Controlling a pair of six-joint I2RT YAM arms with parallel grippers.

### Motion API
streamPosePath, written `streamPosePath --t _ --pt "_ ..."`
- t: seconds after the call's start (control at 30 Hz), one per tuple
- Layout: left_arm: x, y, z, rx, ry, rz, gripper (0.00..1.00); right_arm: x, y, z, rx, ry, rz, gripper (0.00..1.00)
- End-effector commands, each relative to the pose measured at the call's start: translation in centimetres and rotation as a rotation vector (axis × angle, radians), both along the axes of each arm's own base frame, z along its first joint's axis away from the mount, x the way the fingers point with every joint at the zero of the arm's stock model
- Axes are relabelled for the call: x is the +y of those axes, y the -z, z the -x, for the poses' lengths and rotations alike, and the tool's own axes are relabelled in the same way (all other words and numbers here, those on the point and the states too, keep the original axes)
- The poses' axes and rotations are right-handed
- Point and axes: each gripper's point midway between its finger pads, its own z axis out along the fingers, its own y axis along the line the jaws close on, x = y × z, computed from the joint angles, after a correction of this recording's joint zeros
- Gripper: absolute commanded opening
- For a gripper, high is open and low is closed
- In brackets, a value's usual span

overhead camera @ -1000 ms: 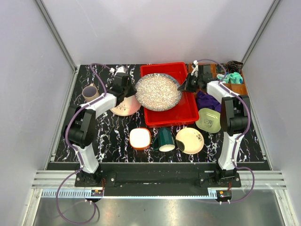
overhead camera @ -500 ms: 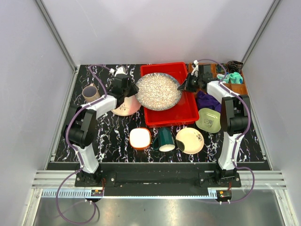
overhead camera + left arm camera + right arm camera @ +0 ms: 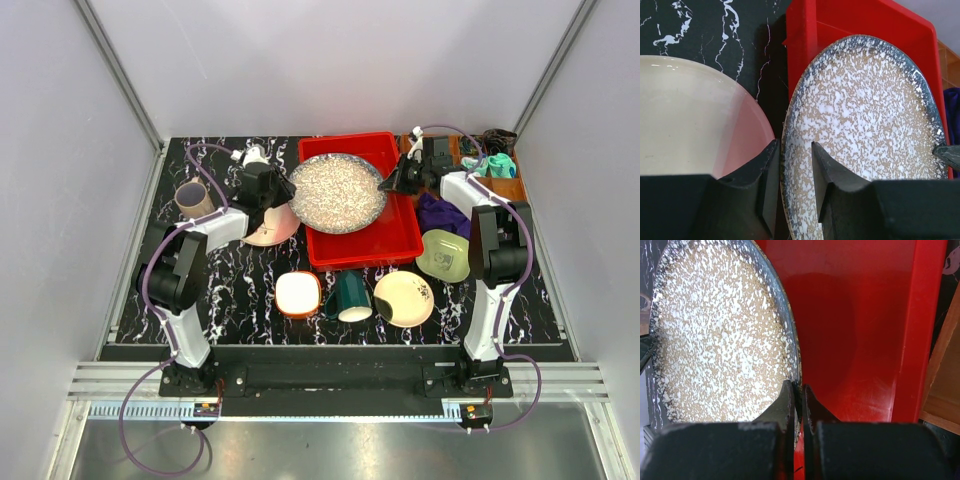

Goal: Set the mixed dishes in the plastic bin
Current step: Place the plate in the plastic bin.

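Top view: the big speckled grey plate (image 3: 337, 193) is held over the plastic bin (image 3: 395, 240), not yet released. The other six dishes, including the dark green mug (image 3: 351, 295), are on the desk (image 3: 240, 290).

Left wrist view: the left end effector (image 3: 794, 145) straddles the plate's rim; clamping cannot be determined.

Right wrist view: the right end effector (image 3: 796, 386) is clenched on the opposite rim.

We see glazed, faintly shiny ceramic on the big speckled grey plate (image 3: 865, 135). The plastic bin (image 3: 860, 340) is smooth and glossy. The pink-cream plate (image 3: 690, 125) gleams. The table (image 3: 250, 290) looks like polished marble. The left gripper (image 3: 794, 145) has matt black fingers (image 3: 760, 195).
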Motion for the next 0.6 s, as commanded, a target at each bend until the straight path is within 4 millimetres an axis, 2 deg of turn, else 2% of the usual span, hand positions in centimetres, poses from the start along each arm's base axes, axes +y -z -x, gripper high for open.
streamPosePath --t 0.0,0.17,0.37,0.57 --pt "-5.3 -0.4 2.2 -0.002 0.191 0.154 0.32 4.5 -2.4 1.8 -0.045 -0.156 -0.084 0.00" --pt "-4.3 0.0 2.4 0.003 0.179 0.158 0.33 4.6 -2.3 1.7 -0.043 -0.156 -0.086 0.00" --pt "-4.1 0.2 2.4 0.007 0.184 0.172 0.33 4.6 -2.4 1.7 -0.043 -0.157 -0.087 0.00" --pt "-4.8 0.0 2.4 -0.011 0.211 0.227 0.18 4.7 -2.2 1.8 -0.037 -0.163 -0.091 0.00"
